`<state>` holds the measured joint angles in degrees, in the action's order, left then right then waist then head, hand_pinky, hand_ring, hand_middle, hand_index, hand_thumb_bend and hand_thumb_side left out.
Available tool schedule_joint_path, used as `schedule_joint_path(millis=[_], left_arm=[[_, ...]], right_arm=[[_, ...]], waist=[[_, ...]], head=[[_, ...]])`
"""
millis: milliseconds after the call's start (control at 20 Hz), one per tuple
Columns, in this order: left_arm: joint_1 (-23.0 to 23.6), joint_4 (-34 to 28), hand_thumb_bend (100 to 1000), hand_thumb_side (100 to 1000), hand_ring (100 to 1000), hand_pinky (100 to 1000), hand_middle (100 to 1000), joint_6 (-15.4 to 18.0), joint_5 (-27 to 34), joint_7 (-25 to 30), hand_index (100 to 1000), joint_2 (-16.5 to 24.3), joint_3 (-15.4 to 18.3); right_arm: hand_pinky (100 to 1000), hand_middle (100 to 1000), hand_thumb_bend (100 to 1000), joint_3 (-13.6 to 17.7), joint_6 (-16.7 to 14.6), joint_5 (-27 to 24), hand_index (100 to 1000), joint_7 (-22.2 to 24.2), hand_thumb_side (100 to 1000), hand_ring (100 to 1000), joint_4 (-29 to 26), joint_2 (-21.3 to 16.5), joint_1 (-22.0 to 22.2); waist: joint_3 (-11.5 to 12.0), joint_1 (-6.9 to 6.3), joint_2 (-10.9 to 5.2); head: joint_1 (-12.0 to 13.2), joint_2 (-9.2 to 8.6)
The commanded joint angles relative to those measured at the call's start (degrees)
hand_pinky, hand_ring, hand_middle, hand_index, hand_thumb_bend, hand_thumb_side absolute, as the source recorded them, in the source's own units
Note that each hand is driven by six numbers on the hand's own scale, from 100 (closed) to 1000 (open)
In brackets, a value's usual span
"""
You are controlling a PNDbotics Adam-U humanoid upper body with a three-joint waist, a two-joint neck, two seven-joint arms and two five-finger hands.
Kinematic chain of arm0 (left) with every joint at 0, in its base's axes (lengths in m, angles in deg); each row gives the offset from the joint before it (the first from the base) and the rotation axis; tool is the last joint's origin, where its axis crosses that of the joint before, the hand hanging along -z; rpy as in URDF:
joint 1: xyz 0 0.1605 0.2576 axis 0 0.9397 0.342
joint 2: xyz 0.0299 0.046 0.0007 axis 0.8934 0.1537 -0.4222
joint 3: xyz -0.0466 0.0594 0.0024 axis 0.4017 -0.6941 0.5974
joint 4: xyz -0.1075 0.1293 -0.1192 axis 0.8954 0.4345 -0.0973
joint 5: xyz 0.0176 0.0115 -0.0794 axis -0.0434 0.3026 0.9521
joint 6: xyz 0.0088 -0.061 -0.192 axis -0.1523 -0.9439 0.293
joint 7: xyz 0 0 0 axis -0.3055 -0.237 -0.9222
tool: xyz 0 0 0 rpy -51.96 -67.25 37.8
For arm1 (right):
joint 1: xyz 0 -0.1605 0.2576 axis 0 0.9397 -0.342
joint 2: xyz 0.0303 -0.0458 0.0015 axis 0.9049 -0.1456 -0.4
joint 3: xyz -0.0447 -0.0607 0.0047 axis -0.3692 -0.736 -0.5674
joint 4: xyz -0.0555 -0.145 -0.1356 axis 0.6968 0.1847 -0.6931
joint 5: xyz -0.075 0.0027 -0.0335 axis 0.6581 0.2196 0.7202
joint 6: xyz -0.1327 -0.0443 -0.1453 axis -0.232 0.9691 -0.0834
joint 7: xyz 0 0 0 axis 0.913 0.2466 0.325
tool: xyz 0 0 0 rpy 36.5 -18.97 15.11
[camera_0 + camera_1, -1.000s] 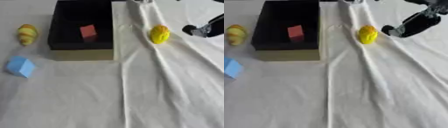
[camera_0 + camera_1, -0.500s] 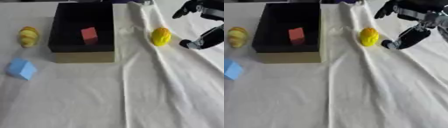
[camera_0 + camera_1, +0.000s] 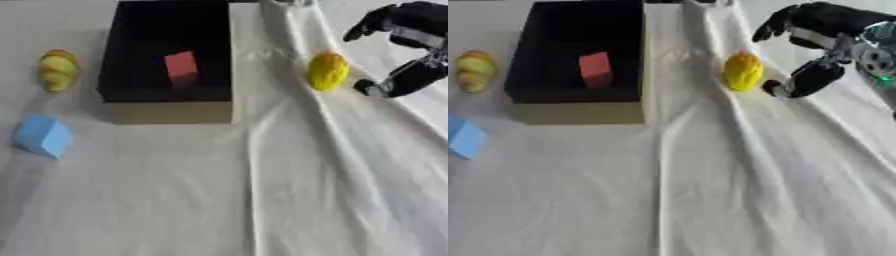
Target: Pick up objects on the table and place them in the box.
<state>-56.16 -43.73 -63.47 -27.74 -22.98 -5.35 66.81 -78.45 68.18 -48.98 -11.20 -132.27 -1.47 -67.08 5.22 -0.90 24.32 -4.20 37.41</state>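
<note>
Four loose things show: one red block (image 3: 182,68) inside the black box (image 3: 118,75), one yellow lump (image 3: 743,70) at its 3 o'clock on the cloth-covered counter (image 3: 289,190), one yellow-orange lump (image 3: 57,69) at 9, one blue block (image 3: 42,135) at 8. One right hand (image 3: 820,35) sits beside the yellow lump, fingers spread, apart from it. No writing is readable.

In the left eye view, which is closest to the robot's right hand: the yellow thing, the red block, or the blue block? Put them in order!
From the right hand:
1. Yellow object, just left of it.
2. Red block, inside the black box.
3. Blue block, far left, near edge.
</note>
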Motion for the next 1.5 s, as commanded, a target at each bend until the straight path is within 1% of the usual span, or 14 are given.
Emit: schedule_joint_path(millis=[50,250,300,500,750,900,1050,1350,1500], left_arm=[[-0.7,-0.8,615,587,766,774,690,0.1,-0.4,0.2,846,0.8,0.4],[-0.7,-0.8,612,589,766,774,688,-0.1,-0.5,0.3,844,0.6,0.3],[-0.7,-0.8,605,584,766,774,687,-0.1,-0.5,0.4,843,0.5,0.3],[-0.8,-0.8,607,591,765,774,685,-0.2,-0.5,0.4,842,0.3,0.2],[-0.9,-0.8,605,593,764,775,684,-0.3,-0.6,0.6,840,0.1,0.1],[-1.0,-0.8,603,594,763,775,683,-0.3,-0.6,0.7,839,0.0,0.1],[-1.1,-0.8,602,596,763,775,682,-0.4,-0.6,0.8,839,-0.1,0.0],[-1.2,-0.8,599,598,762,775,680,-0.4,-0.7,0.9,836,-0.4,0.0],[-1.2,-0.8,595,599,761,775,678,-0.4,-0.7,1.0,835,-0.5,0.0]], right_arm=[[830,777,358,0.1,-0.2,0.4,841,-0.9,197,832,1.0,-0.4,-1.2],[829,785,348,-0.2,-0.1,0.9,842,-1.7,202,833,2.7,0.6,-1.9],[829,787,340,-0.2,-0.1,1.0,843,-1.9,218,833,3.1,0.9,-2.1],[831,795,347,-0.5,-0.3,1.3,847,-2.5,213,836,4.5,1.9,-3.1],[835,805,376,-0.5,-0.1,3.9,851,-3.9,201,842,7.0,3.1,-4.5],[834,804,366,-0.6,-0.3,5.5,851,-4.5,213,841,8.8,3.9,-5.2],[833,803,361,-0.8,-0.6,5.8,850,-4.4,224,841,10.4,4.6,-5.6],[829,789,345,-1.1,-1.1,5.6,847,-3.7,231,838,12.6,5.6,-6.3],[826,746,315,-1.2,-1.3,5.2,837,-3.7,231,829,13.1,5.9,-6.5]], waist=[[0.1,-0.86,-0.25],[0.2,-0.84,0.07],[0.2,-0.83,0.17],[0.5,-0.77,0.50],[0.6,-0.76,0.88],[0.7,-0.75,1.12],[0.8,-0.78,1.39],[1.0,-0.77,1.85],[1.0,-0.80,2.02]], head=[[-0.1,-0.74],[-0.5,-1.04],[-0.5,-1.15],[-0.6,-1.39],[-0.9,-1.56],[-1.0,-1.76],[-1.1,-1.89],[-1.3,-1.95],[-1.3,-1.93]])
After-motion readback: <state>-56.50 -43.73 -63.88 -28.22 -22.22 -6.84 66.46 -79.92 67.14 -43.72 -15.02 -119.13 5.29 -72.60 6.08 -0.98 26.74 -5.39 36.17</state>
